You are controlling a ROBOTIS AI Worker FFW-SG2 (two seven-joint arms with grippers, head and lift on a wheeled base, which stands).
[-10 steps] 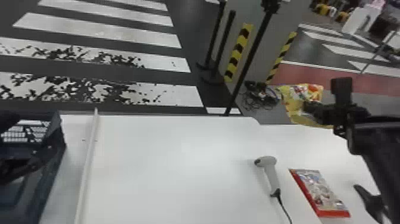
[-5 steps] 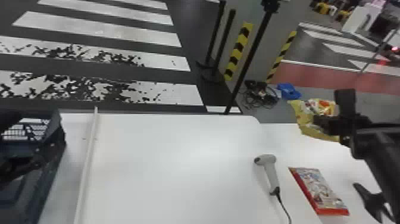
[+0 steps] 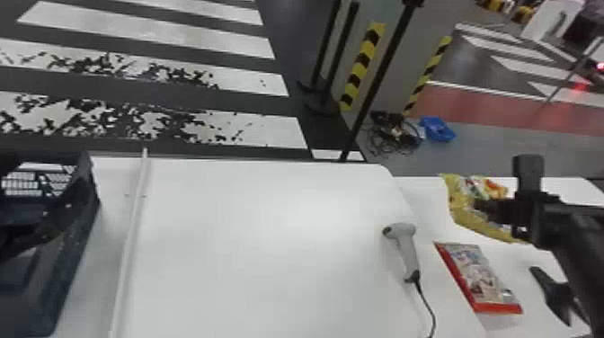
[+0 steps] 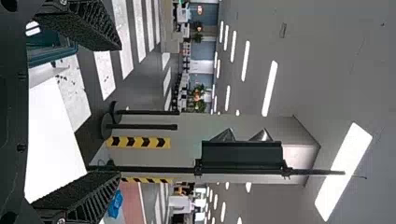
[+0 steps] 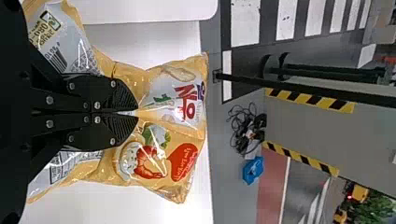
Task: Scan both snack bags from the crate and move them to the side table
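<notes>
In the head view, taken as a dial, the centre is taken up by a broad, white, flat-topped table, and at three to four o'clock a white side table is seen. A dark blue, slatted plastic crate is seen between eight and nine o'clock. Above the crate the black left gripper is held, its fingers spread wide with nothing between them. Toward three o'clock, over the side table, a crinkled, yellow-and-white plastic snack bag is gripped by the black right gripper, whose fingers are pinched together on the film; whether the tabletop is touched by it cannot be told. At four o'clock a flat, rectangular, red-edged snack bag is laid on the side table, and nearer the centre a pale grey, pistol-shaped scanner is rested on the white table, black-corded.
</notes>
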